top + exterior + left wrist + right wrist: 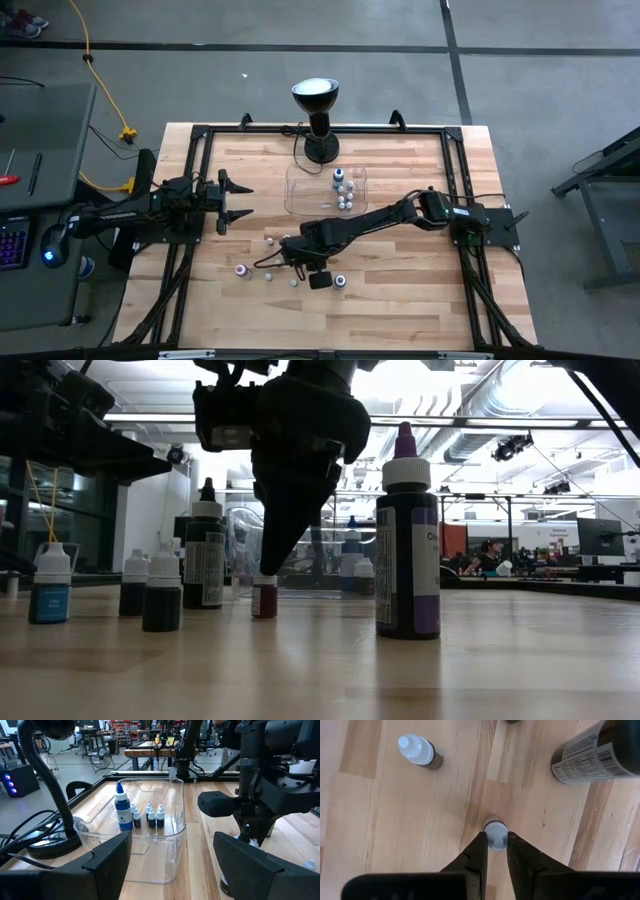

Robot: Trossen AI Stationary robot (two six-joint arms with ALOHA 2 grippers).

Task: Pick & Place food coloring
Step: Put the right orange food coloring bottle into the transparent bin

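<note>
Bottles of food coloring stand loose on the wooden table (400, 300), and the step in hand is the pick of one of them. Going from left to right in the high view: the left gripper (238, 201) waits above the left part of the table with its fingers spread wide and nothing between them; then come the scattered small bottles near the front edge; then the right gripper (495, 851), which points straight down over a small white-capped bottle (495, 834). Its two fingers are drawn narrow around the cap, one at each side, very near or just touching it; I cannot tell if the grip is already firm. To do this step well, I think the fingers should meet the cap evenly, so that the bottle is not pushed over, and the lift should go straight up, because a bigger dark bottle (592, 757) and another small bottle (419, 751) stand near. In the low view the bottle under the gripper (264, 597) stands upright, with a tall purple bottle (407, 540) to its side. Several bottles already stand inside the clear plastic tray (297, 203) at the far side, just before the black lamp (316, 102). The table is of light wood planks in a black frame, and around it are a grey floor and a yellow cable (100, 80); behind is a large workshop with benches.
</note>
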